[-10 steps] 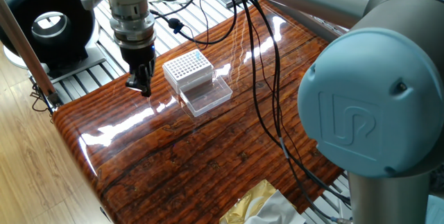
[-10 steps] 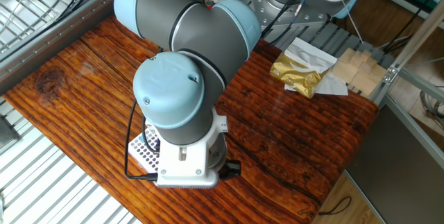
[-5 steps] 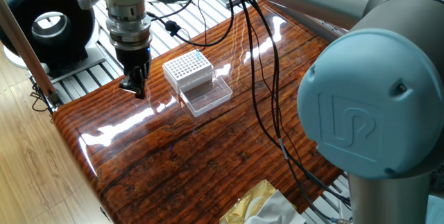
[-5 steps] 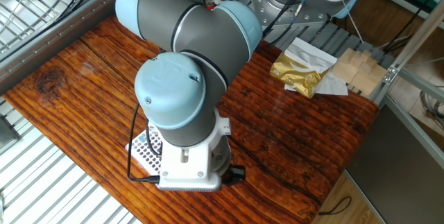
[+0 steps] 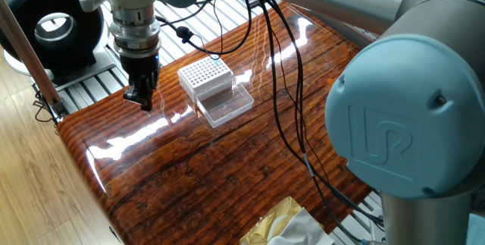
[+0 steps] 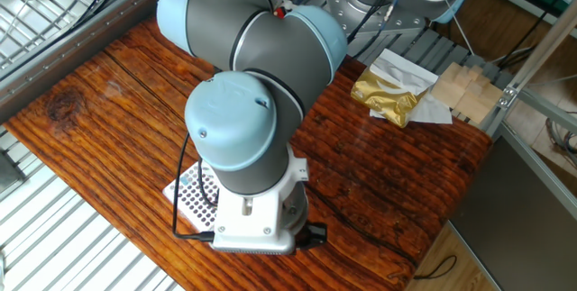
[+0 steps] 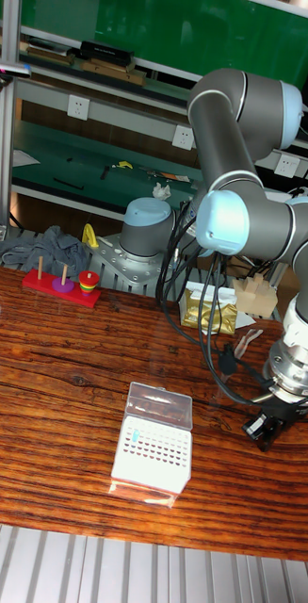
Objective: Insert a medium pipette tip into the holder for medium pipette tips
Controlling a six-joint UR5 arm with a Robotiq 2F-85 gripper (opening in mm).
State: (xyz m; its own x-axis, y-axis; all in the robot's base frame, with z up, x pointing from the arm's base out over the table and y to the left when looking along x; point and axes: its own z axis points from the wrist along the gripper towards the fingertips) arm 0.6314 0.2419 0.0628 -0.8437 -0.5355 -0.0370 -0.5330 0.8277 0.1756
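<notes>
Near the left edge of the worktop [image 5: 227, 169], in one fixed view: gripper [image 5: 142, 97] pointing straight down, hovering above bare wood, apart from the holder for medium pipette tips [image 5: 204, 74] just to its right. Jaws close together; cannot tell whether clamped on a tip, too small to make out. Holder upright, white grid facing up, clear lid [image 5: 226, 107] hinged open and lying flat on its near side. Tall fixed view reversed: gripper [image 7: 265, 429] right of the holder [image 7: 154, 454], nothing standing between them. Likely needs a short sideways travel over the grid, then a vertical descent. Worktop edge close behind the gripper; cables [image 5: 280, 86] hanging beyond the holder, best kept clear of
</notes>
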